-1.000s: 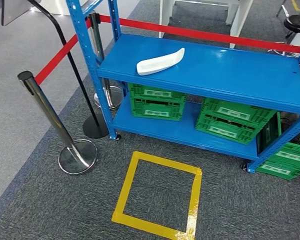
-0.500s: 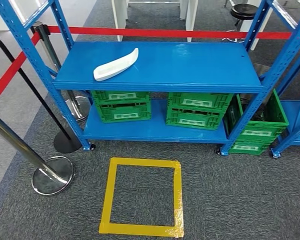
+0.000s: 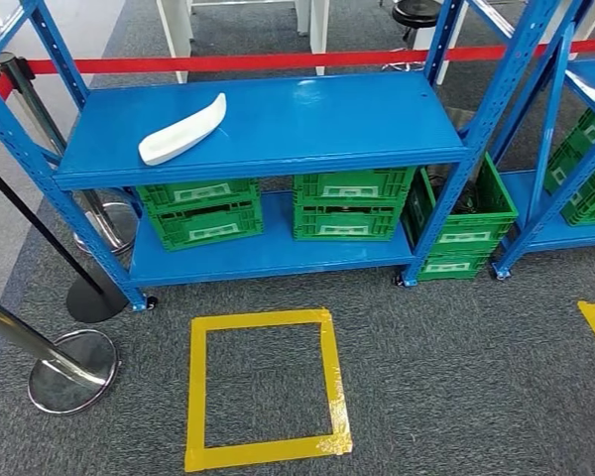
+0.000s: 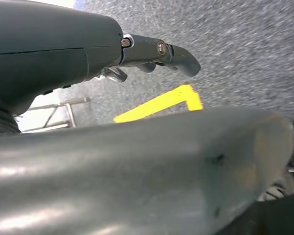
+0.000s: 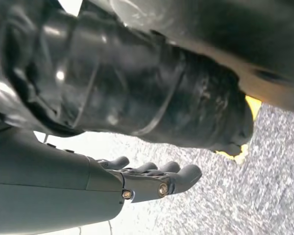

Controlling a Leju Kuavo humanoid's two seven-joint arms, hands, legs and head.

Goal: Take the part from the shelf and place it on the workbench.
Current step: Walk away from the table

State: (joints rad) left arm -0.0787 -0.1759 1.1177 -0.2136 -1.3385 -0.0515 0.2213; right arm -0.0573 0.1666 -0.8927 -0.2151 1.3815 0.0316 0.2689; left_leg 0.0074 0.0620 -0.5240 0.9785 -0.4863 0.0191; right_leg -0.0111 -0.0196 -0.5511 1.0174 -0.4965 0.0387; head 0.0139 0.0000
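Observation:
A white curved part (image 3: 182,130) lies on the left side of the blue shelf's top board (image 3: 339,124) in the head view. My left hand (image 4: 153,54) hangs over grey carpet with a strip of yellow tape (image 4: 160,103) below it; its fingers are stretched out and hold nothing. My right hand (image 5: 153,178) also hangs over the carpet, fingers extended and apart, empty. Both hands are far from the part.
Green crates (image 3: 201,210) stand on the lower shelf board, with more crates (image 3: 466,223) on the floor at the right. A yellow tape square (image 3: 265,387) marks the carpet in front. A red barrier belt (image 3: 227,63) and chrome posts (image 3: 69,367) stand at the left.
The whole picture has shifted as the camera turned: the shelf now sits more squarely ahead, and a second rack and another yellow mark have come into sight at the right.

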